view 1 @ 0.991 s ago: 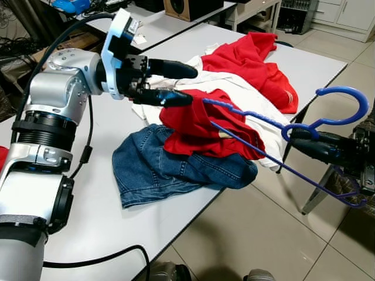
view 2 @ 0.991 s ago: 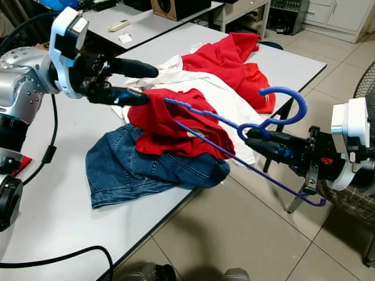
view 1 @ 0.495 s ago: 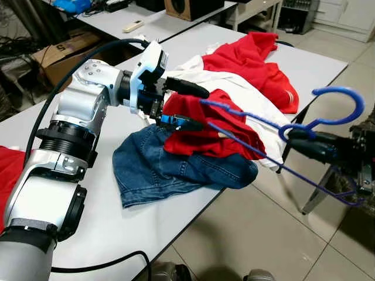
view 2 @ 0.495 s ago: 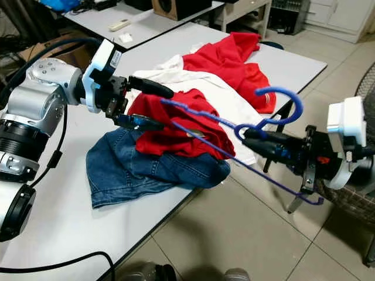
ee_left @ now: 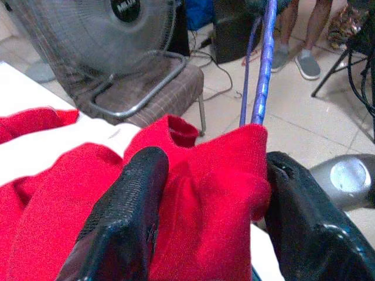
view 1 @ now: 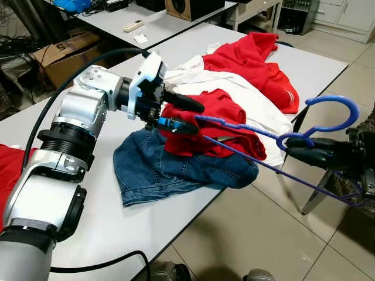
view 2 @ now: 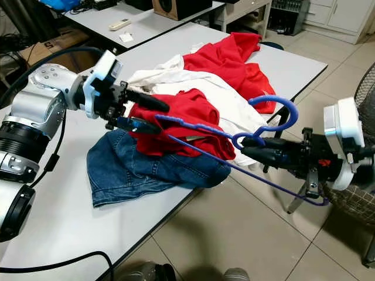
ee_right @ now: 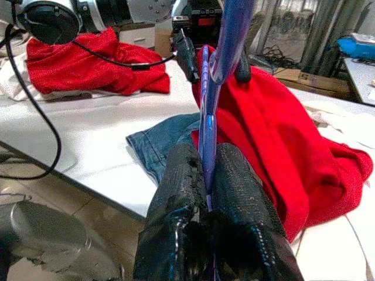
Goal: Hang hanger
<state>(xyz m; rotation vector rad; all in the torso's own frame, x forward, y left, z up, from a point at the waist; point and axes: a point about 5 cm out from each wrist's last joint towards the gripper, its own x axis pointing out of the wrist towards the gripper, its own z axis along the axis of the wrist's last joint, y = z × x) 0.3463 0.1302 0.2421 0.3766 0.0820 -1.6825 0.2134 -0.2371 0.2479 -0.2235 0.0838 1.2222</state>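
Note:
A blue plastic hanger (view 1: 328,104) hangs in the air off the table's right edge. My right gripper (view 1: 291,145) is shut on its neck, just under the hook, and the right wrist view shows the blue bar pinched between the gripper's fingers (ee_right: 181,175). One hanger arm runs left into a red shirt (view 1: 228,114) that lies on the clothes pile. My left gripper (view 1: 186,114) is open around a bunch of that red shirt where the hanger arm's tip enters it. In the left wrist view the red cloth (ee_left: 205,193) fills the gap between the fingers, with the blue hanger bar (ee_left: 262,70) rising from it.
Blue jeans (view 1: 158,170) lie under the red shirt on the grey table (view 1: 105,216), with a white garment (view 1: 258,96) and another red garment (view 1: 252,58) beyond. A fan (view 2: 366,93) stands at the right behind my right arm. Tiled floor lies below the hanger.
My left arm has dropped, taking the red shirt's edge further along the hanger arm. The right gripper and hanger have barely moved.

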